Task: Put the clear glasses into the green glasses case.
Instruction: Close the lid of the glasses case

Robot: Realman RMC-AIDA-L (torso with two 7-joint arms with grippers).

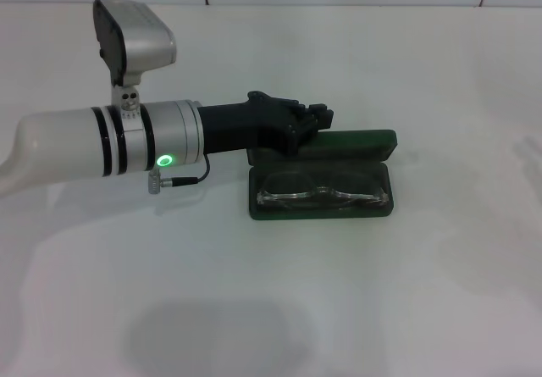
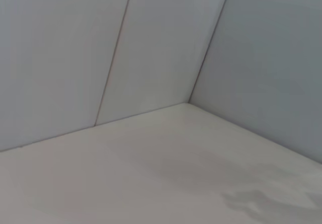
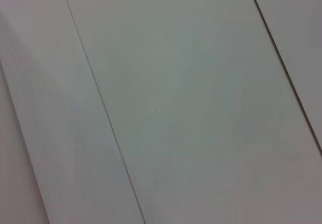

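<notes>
The green glasses case lies open near the middle of the white table in the head view. Its lid is folded back on the far side. The clear glasses rest inside the case's tray, lens and arms within its walls. My left gripper comes in from the left and hovers at the left end of the lid, just behind the glasses. Whether it touches the lid I cannot tell. The right arm and its gripper are out of view. Neither wrist view shows the case or the glasses.
The white table spreads out around the case. White wall panels meet the table at a corner in the left wrist view. Only wall panels fill the right wrist view.
</notes>
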